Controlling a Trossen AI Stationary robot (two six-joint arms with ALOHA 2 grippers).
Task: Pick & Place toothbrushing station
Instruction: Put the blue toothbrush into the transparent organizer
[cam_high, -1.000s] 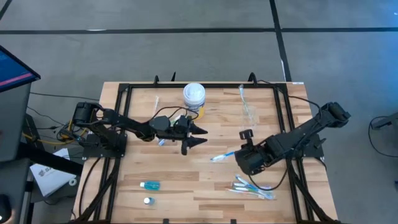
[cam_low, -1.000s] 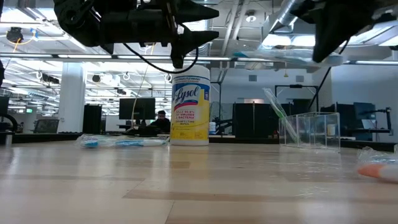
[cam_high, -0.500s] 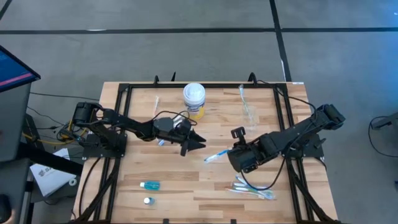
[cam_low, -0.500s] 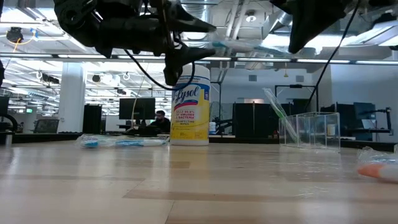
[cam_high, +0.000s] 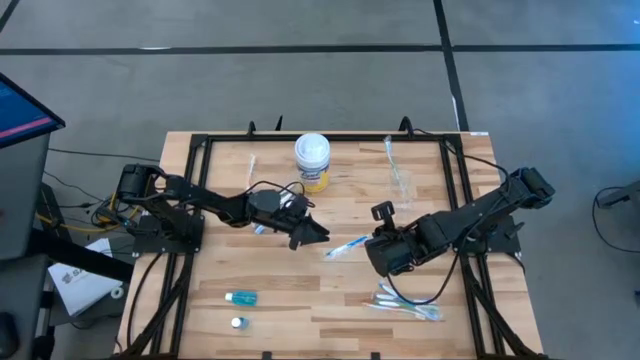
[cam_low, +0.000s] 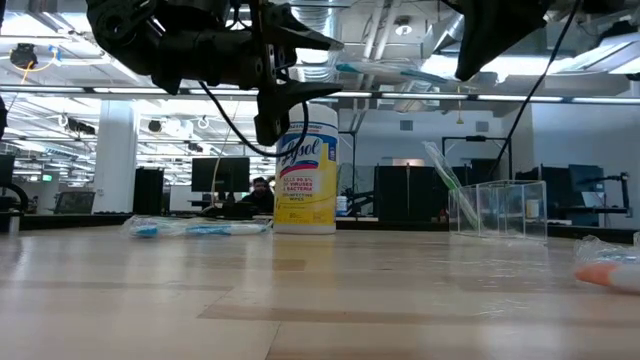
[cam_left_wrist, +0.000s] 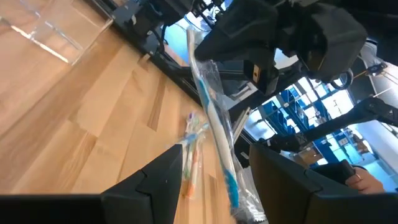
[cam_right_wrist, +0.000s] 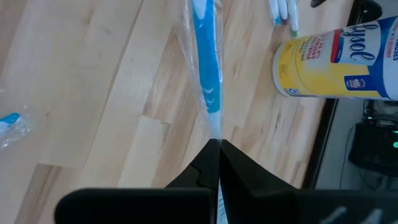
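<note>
Above the middle of the table, the right hand, pinched shut, holds a wrapped blue toothbrush level, its long axis pointing at the left hand, whose fingers are part open beside its tip, not yet around it. Both hands have drawn closer than a second ago.

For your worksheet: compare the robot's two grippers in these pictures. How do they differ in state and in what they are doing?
The right gripper is shut, pinching the end of a blue toothbrush in a clear wrapper; the left gripper is open and holds nothing. The right gripper carries its toothbrush in the air, while the left gripper's fingers are near that toothbrush's free end, which is still outside them. Both hover above the wooden table, near its middle.
</note>
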